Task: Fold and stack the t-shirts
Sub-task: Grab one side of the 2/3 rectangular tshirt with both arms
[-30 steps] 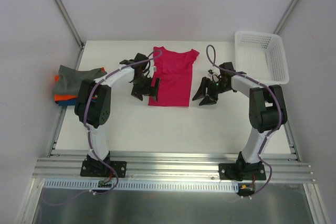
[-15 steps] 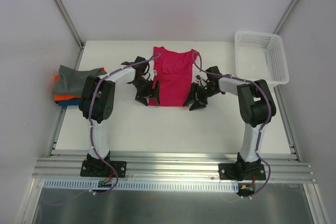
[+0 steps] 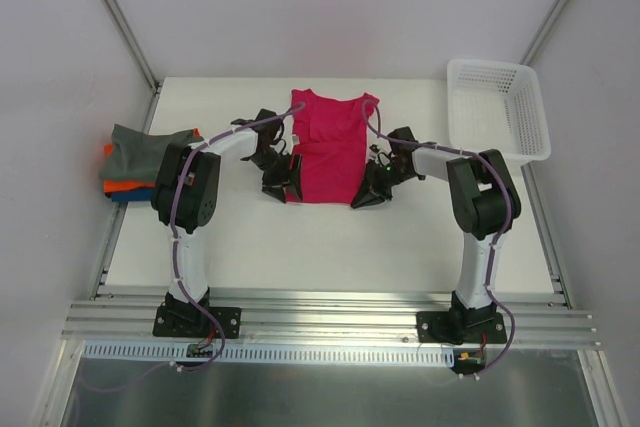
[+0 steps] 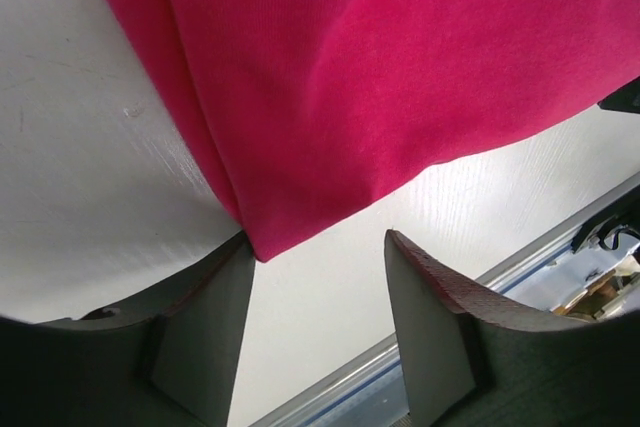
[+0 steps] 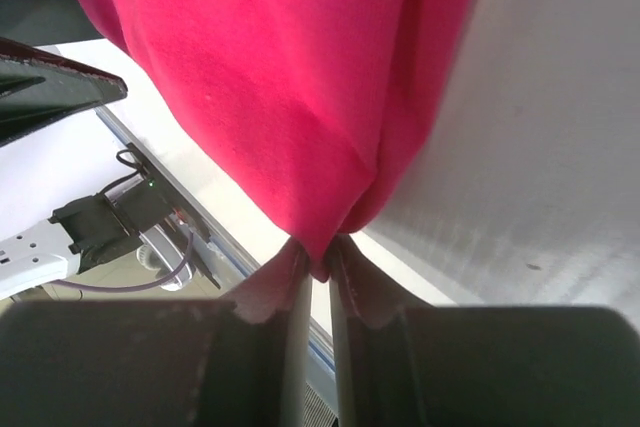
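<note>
From the top camera I see the magenta t-shirt (image 3: pixel 328 147) lying flat on the white table (image 3: pixel 300 247), in the upper middle of the frame. Its collar points toward the top edge and its hem toward the bottom. Both arms reach in to the hem, one at each lower corner.

The left gripper (image 3: pixel 284 185) sits at the shirt's lower left corner. On its wrist camera the left gripper (image 4: pixel 318 247) has its jaws clearly apart, with bare table showing between them. The pointed corner of the t-shirt (image 4: pixel 380 77) ends right at the inner edge of the finger (image 4: pixel 205 332) in the lower left of that frame. I cannot tell whether cloth and finger touch, and nothing is clamped there.

The right gripper (image 3: pixel 366 195) is at the lower right corner. Its wrist view shows the right gripper (image 5: pixel 318 265) with the jaws drawn nearly together, pinching the very tip of the t-shirt (image 5: pixel 280 77), whose cloth bunches down into the nip.

At the left edge of the table lies a stack of folded t-shirts (image 3: pixel 140 152), grey on top with orange and blue beneath. A white lattice basket (image 3: pixel 536 127) stands at the upper right, well apart from both grippers.
</note>
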`<action>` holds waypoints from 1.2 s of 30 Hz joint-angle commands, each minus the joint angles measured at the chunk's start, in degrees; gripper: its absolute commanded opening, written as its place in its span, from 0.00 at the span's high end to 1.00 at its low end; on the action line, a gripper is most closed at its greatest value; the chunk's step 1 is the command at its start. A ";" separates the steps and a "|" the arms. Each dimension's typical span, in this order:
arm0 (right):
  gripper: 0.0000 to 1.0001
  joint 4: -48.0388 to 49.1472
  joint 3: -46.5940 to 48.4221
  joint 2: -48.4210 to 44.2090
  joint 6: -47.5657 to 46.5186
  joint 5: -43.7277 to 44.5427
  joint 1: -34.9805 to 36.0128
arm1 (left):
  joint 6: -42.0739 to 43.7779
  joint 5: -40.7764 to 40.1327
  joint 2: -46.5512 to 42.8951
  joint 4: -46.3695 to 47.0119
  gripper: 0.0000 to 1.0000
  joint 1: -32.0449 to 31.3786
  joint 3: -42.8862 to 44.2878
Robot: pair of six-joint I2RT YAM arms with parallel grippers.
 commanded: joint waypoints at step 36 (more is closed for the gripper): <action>0.99 -5.06 -2.35 -9.92 -4.37 0.40 -3.86 | 0.94 4.65 -6.08 0.75 1.00 -0.66 -5.61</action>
